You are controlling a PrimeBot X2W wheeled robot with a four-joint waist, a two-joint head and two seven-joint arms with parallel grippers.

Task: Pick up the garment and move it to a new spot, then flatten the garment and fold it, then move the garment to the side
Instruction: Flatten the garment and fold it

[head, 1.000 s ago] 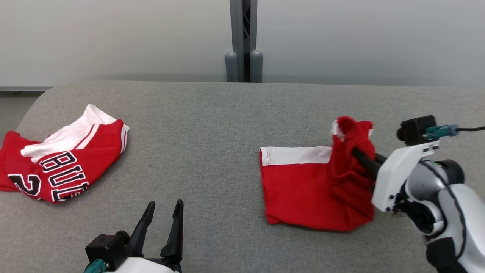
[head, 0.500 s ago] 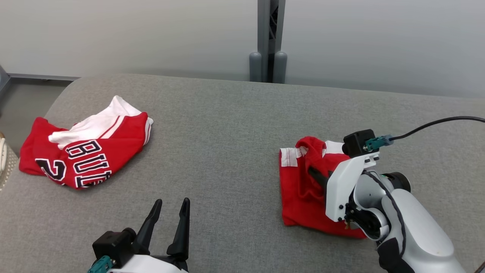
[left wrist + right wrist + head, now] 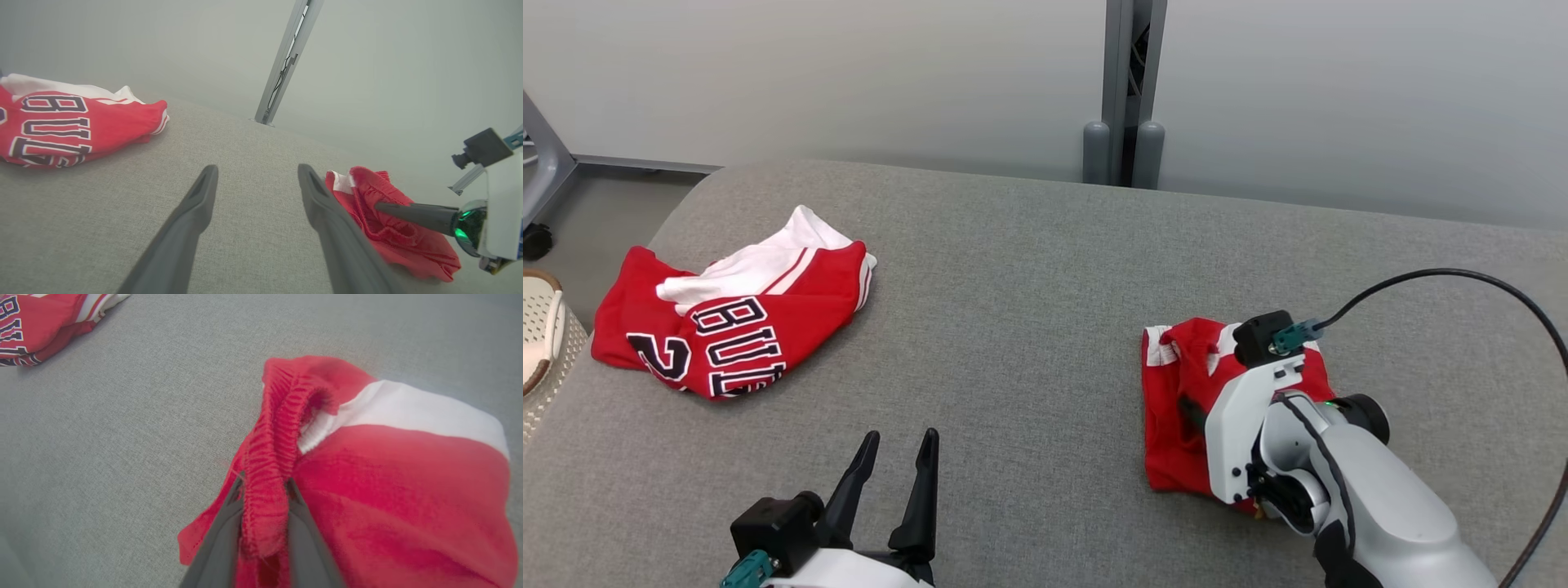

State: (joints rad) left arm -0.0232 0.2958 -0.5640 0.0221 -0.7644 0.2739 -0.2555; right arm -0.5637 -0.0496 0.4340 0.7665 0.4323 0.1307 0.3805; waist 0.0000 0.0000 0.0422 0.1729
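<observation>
The garment, red shorts with a white band (image 3: 1172, 384), lies folded over itself on the right of the grey table (image 3: 1029, 327). My right gripper (image 3: 1191, 406) reaches in low from the right and is shut on the ribbed red waistband (image 3: 271, 457). In the right wrist view the waistband sits pinched between the two dark fingers (image 3: 222, 539) of that gripper (image 3: 264, 484). The left wrist view shows the shorts (image 3: 392, 241) with the right gripper (image 3: 380, 207) pushed into the bunched edge. My left gripper (image 3: 901, 435) rests open and empty at the near edge, its fingers (image 3: 192, 212) spread wide.
A crumpled red and white jersey with dark lettering (image 3: 731, 327) lies at the table's far left. A pale woven basket (image 3: 539, 335) stands off the left edge. A grey post (image 3: 1123, 90) rises behind the table, and a black cable (image 3: 1462, 278) loops off my right wrist.
The head camera has shifted. My right gripper has carried the waistband leftward and down over the shorts, so the garment now lies as a narrower folded stack. The left gripper has stayed put.
</observation>
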